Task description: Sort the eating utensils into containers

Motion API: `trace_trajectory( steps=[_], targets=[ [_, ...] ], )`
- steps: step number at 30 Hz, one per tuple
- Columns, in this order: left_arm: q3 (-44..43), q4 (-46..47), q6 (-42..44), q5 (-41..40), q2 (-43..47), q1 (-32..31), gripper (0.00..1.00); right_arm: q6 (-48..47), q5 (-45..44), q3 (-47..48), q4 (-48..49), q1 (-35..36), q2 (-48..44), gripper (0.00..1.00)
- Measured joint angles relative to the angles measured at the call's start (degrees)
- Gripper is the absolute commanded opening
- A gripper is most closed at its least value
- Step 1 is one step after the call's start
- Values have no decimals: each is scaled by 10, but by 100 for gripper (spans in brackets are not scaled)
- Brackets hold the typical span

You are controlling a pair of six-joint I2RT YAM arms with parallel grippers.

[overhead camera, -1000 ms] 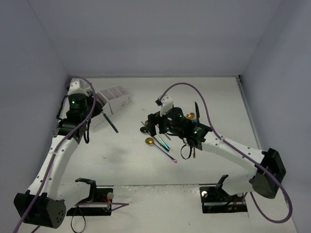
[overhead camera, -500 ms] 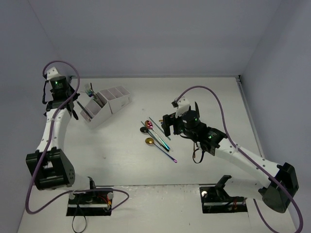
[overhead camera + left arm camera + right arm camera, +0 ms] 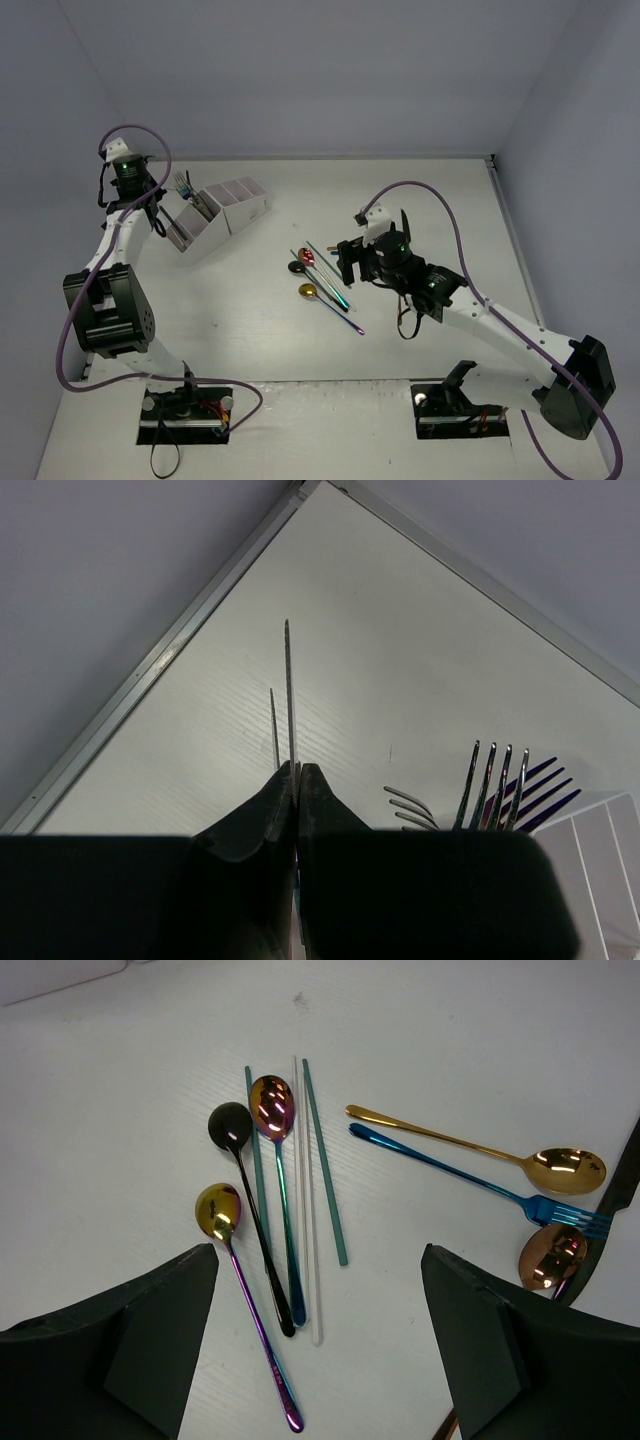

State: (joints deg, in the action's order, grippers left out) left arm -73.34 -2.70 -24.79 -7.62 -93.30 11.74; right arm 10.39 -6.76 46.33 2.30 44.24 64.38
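My left gripper (image 3: pixel 150 207) (image 3: pixel 297 767) is shut on a thin dark stick (image 3: pixel 288 685) that pokes out past the fingertips, beside the left end of the white caddy (image 3: pixel 236 205) (image 3: pixel 603 825). Several forks (image 3: pixel 492 780) (image 3: pixel 182 183) stand in the caddy's left compartment. My right gripper (image 3: pixel 346 262) (image 3: pixel 318 1260) hangs open over loose utensils on the table. These are a gold-bowled rainbow spoon (image 3: pixel 218 1210) (image 3: pixel 308 291), a black spoon (image 3: pixel 230 1125), a rainbow spoon (image 3: pixel 272 1100), teal sticks (image 3: pixel 325 1160) and a pale stick (image 3: pixel 306 1220). Nothing is between its fingers.
To the right of the cluster lie a gold spoon (image 3: pixel 565 1168), a blue fork (image 3: pixel 560 1210) and a copper spoon (image 3: pixel 552 1252), next to a black utensil (image 3: pixel 622 1185). The table's back-left rim (image 3: pixel 170 650) runs close behind the left gripper.
The left arm has swung down and back toward the back-left corner, still gripping the stick. The right gripper has drawn slightly right of the cluster and its jaws stand a little wider.
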Motion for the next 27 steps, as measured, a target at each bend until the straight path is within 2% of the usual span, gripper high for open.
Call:
trace_trajectory(
  steps=[18,23,27],
  targets=[
    [22,26,3,0,-17,-1,20,2,-5,0,0,0,0,80],
    [22,13,3,-1,-14,-2,33,8,-26,-1,0,-2,0,80],
    [21,-25,1,-7,13,-4,50,31,-60,-1,-7,-23,2,80]
  ],
)
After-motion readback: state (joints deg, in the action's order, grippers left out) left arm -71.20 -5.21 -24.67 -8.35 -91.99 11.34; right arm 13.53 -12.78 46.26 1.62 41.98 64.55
